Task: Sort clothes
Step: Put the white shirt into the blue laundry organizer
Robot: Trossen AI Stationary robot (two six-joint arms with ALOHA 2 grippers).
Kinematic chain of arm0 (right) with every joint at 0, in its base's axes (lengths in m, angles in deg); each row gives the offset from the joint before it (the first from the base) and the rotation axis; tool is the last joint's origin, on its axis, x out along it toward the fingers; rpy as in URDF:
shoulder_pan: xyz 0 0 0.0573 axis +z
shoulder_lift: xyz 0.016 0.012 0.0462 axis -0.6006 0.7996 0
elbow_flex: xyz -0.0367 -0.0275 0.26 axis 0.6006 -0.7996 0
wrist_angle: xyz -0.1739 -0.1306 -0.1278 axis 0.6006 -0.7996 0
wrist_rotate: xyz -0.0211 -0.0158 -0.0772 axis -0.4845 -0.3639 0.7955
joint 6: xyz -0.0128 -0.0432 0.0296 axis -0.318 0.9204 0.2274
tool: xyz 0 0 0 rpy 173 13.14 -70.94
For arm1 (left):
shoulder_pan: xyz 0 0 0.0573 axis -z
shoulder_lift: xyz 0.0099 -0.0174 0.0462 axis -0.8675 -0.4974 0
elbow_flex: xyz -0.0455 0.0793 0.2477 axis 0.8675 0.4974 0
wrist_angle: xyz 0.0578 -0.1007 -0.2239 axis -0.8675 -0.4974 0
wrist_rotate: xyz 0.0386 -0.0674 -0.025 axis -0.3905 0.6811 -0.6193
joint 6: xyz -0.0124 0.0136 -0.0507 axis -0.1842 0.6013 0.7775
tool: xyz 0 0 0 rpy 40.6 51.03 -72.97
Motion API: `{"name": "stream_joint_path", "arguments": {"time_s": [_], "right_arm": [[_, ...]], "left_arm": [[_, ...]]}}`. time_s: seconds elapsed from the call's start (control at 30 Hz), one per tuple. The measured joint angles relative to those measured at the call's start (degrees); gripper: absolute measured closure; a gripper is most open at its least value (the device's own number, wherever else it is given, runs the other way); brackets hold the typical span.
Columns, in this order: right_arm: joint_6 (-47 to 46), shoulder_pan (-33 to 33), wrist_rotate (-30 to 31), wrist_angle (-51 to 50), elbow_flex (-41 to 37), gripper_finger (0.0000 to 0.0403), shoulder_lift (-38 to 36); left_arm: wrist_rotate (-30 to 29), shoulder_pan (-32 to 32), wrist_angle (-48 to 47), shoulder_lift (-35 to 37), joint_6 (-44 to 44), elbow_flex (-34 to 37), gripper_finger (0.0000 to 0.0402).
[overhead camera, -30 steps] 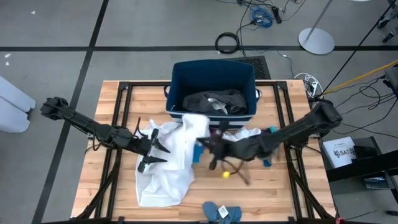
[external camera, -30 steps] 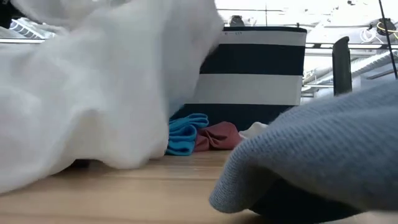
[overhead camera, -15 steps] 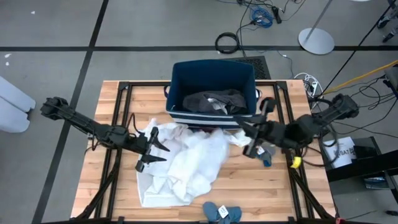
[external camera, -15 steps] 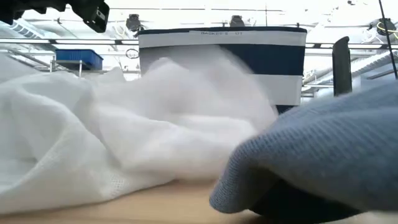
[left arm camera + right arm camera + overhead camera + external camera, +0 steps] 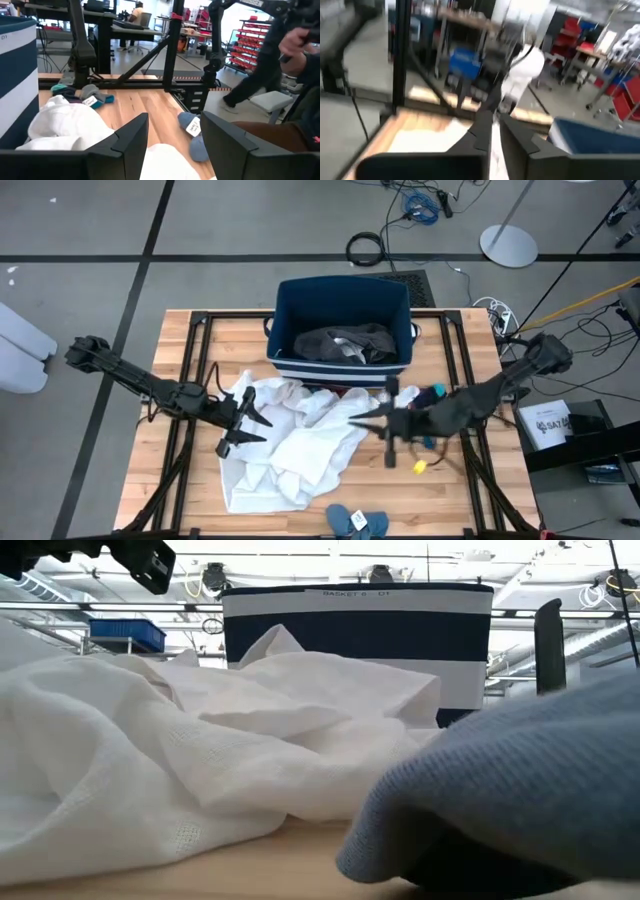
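Two grippers are seen over the wooden table [image 5: 190,345], and neither is carrying a garment. The left gripper [image 5: 243,423] is held well above the left edge of the large white garment [image 5: 300,442], its fingers [image 5: 127,142] spread apart with nothing between them; it is judged to be placed there so that a fold of the cloth can be reached next. The right gripper [image 5: 388,420] is poised just right of the same garment, above bare wood, and its fingers [image 5: 481,134] are nearly pressed together, with only a narrow slit between them and nothing pinched.

The white garment is left crumpled across the middle of the table, its far edge lying against the navy striped bin [image 5: 345,295]. The bin is set at the far middle of the table, presumably so that either arm can drop into it. Inside it, a dark grey garment [image 5: 345,342] is bunched up.

A small blue sock pair [image 5: 357,522] lies at the near edge, and a teal sock [image 5: 437,392] is seen right of the bin, beside the right arm. A small yellow object [image 5: 420,467] hangs from the arm near the right gripper; what it is cannot be told.
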Motion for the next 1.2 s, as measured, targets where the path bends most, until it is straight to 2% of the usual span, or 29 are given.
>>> {"name": "stream_joint_path", "arguments": {"time_s": [0.1, 0.2, 0.33, 0.4, 0.5, 0.6, 0.77, 0.9, 1.2], "right_arm": [[-8.10, 0.00, 3.63, -3.89, 0.00, 0.0344, 3.90], [-27.78, -1.56, 5.94, -13.66, -0.07, 0.0305, 5.66], [-54.43, -3.23, 4.31, -30.95, -0.07, 0.0255, 6.07], [-64.86, -4.18, 1.47, -38.52, -0.07, 0.0234, 6.07], [-78.22, -5.56, 0.37, -46.45, -0.07, 0.0209, 6.23], [-83.09, -6.89, 0.30, -49.53, -0.13, 0.0191, 6.57], [-87.51, -9.34, -0.16, -48.84, -2.18, 0.0165, 6.51], [-90.41, -11.10, -3.60, -47.60, -4.94, 0.0148, 6.51], [-91.53, -11.99, -4.03, -26.55, -15.42, 0.0142, 6.51]], "left_arm": [[0.00, -0.02, 0.00, -0.02, 0.00, 0.00, 0.0213], [0.17, -0.02, 0.00, 0.00, 0.00, 0.00, 0.0213], [0.57, 0.00, 0.00, 0.00, 0.02, 0.00, 0.0213], [0.59, 0.00, -0.01, 0.00, 0.02, 0.00, 0.0213], [0.59, -0.01, 0.00, 0.00, 0.00, 0.00, 0.0213], [0.59, -0.02, 0.00, 0.00, 0.00, 0.00, 0.0213], [0.61, 0.00, 0.02, 0.00, 0.02, 0.00, 0.0213], [0.61, 0.00, 0.06, 0.00, 0.00, 0.00, 0.0213], [0.63, 0.00, 0.05, -0.01, 0.02, 0.00, 0.0213]]}}
